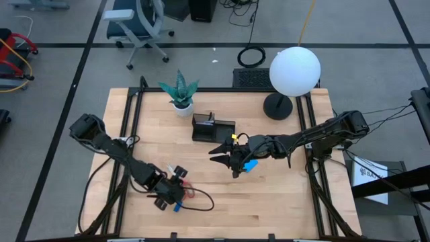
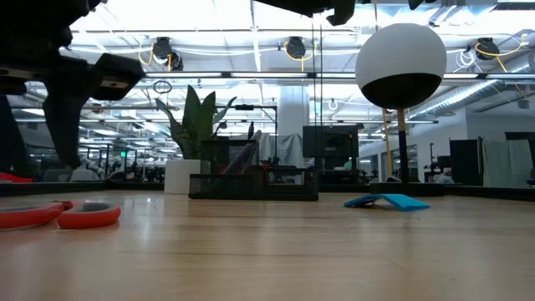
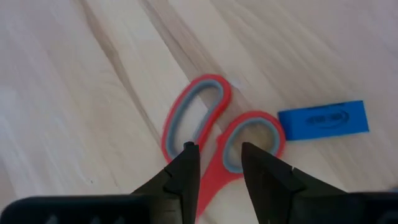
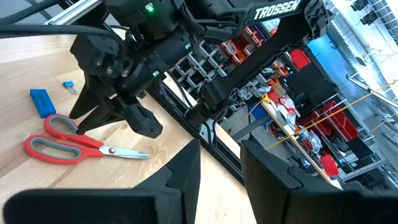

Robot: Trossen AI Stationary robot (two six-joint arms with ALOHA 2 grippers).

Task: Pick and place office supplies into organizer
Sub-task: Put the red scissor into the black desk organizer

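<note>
The red-handled scissors (image 3: 205,130) lie flat on the table near its front left, handle loops up in the left wrist view. My left gripper (image 3: 219,152) hovers over them, open and pointing steeply down, one finger on each side of the neck where the two loops join. I see no touch. A small blue block (image 3: 323,119) lies beside the loops. The blue notepad (image 1: 250,165) lies at mid-table under my right arm. My right gripper (image 4: 221,165) hangs level above the table, open and holding nothing. The black organizer (image 1: 211,128) stands behind it.
A potted plant (image 1: 180,94) stands left of the organizer, and a lamp with a white globe (image 1: 294,70) and a round black base (image 1: 277,106) stands at the back right. A dark cable (image 1: 201,203) loops from my left arm above the table by the scissors.
</note>
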